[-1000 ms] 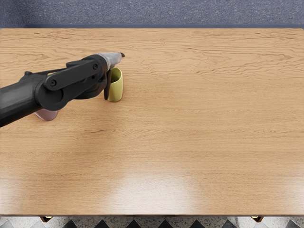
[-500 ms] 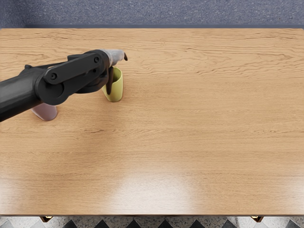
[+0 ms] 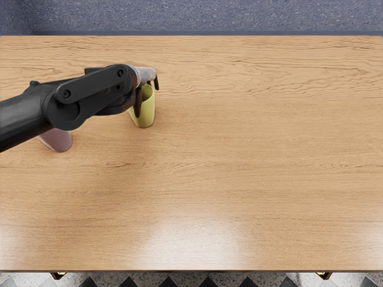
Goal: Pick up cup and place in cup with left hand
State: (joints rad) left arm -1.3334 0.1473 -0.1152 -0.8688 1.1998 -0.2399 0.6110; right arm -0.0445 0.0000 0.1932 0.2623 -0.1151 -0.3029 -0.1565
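Yellow cup (image 3: 146, 112): upright on the tabletop (image 3: 239, 149), at the fingers (image 3: 138, 103) of the left hand (image 3: 141, 74), which partly cover it. Finger state, grasping or released: cannot be determined from this angle. Pink cup (image 3: 58, 141): left of the fingers, partly hidden beneath the left arm (image 3: 27, 118).

The one cup (image 3: 145, 112) is yellow-green, the other (image 3: 58, 141) dusky pink, the table (image 3: 239, 149) wood-grained tan.
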